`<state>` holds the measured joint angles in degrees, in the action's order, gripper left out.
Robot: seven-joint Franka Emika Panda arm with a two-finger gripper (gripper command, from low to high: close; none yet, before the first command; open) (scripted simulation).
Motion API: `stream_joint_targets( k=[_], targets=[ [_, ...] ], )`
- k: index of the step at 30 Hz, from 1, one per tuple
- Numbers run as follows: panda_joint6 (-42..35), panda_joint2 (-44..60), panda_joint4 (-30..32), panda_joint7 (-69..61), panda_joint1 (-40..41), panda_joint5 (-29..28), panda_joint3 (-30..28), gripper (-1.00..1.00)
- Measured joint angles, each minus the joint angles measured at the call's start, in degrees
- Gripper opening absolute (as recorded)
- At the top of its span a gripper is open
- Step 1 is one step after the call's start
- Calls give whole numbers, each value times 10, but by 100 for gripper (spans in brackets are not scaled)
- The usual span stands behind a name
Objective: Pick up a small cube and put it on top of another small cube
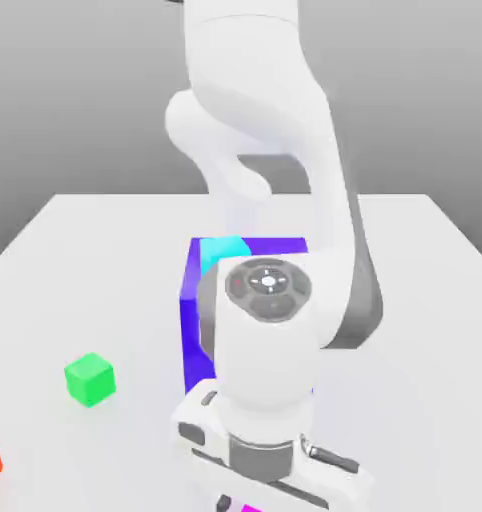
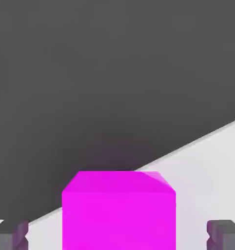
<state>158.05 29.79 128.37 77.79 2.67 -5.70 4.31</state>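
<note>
I see the magenta cube (image 2: pixel 118 212) centred between my tool's (image 2: pixel 117 234) fingers (image 2: pixel 224 233), apparently apart, not yet clamped.

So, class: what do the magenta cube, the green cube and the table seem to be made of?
Magenta cube: looks like smooth matte plastic; flat, even colour, crisp edges, no glare. Green cube: apparently the same, with plainly shaded faces. Table: pale, smooth, featureless, perhaps laminate. As simulator renders, the materials stay open.
</note>
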Motion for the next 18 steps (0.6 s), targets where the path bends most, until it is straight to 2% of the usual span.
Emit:
stream_joint_targets(
  k=[5, 9, 18],
  targets=[
    [2, 2, 0, 1, 0, 0, 0, -100],
    [-52, -67, 15, -9, 8, 12, 10, -100],
    [-58, -240, 180, -175, 127, -26, -84, -100]
  ],
)
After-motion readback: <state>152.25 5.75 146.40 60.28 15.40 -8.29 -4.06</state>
